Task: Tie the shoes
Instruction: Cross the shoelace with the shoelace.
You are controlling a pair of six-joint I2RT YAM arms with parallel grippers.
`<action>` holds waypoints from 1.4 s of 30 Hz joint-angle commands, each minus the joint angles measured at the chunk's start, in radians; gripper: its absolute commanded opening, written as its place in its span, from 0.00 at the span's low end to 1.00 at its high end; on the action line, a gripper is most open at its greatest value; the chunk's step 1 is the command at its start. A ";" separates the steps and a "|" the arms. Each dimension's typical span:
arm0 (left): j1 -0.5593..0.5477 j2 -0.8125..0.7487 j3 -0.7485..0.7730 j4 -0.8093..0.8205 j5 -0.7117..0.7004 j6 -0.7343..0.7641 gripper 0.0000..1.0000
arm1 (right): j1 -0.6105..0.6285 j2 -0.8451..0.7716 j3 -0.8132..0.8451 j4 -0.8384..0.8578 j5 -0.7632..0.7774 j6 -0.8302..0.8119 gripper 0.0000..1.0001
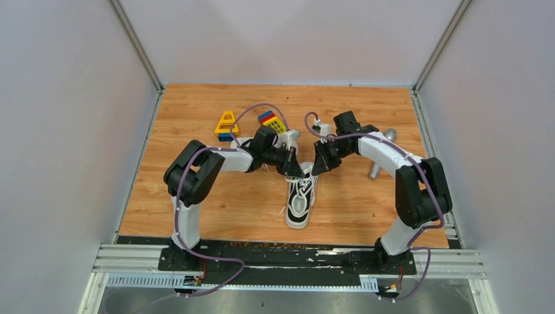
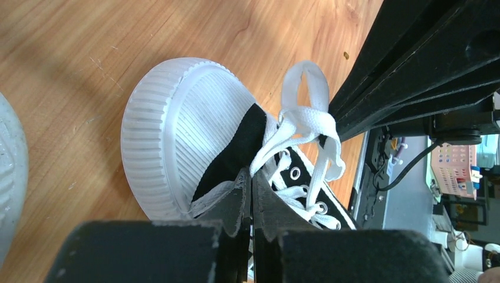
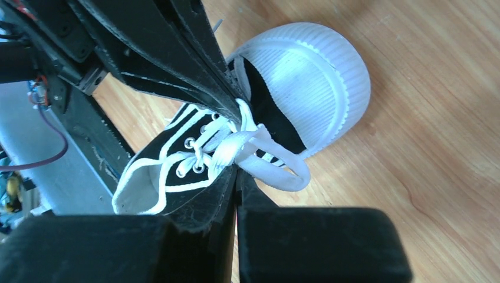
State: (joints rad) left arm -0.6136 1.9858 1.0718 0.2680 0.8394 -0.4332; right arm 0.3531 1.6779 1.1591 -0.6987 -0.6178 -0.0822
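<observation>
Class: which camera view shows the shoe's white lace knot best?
Left wrist: the lace knot and loop show clearly beside the toe cap. Right wrist shows it partly hidden by the left gripper. From the top it is too small to read.

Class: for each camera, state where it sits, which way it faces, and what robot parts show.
Top external: overhead from behind, facing down at the table; left arm and right arm show.
Left wrist: on left arm, looking past left gripper at the shoe.
Right wrist: likewise, past the right gripper.
Wrist views share the shoe; both grippers shut on its laces.
</observation>
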 commanded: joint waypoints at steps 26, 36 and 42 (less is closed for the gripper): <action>0.022 -0.014 0.037 -0.013 0.185 0.085 0.00 | -0.076 0.093 0.041 0.025 -0.141 -0.062 0.32; 0.008 0.022 0.183 -0.344 0.192 0.313 0.00 | -0.173 0.143 0.131 -0.119 -0.356 -0.030 0.47; 0.006 0.016 0.240 -0.505 0.165 0.424 0.00 | -0.175 0.214 0.176 -0.110 -0.366 0.008 0.49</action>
State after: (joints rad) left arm -0.6025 2.0029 1.2598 -0.0669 1.0115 -0.1459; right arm 0.1787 1.8511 1.2884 -0.7940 -0.9314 -0.1020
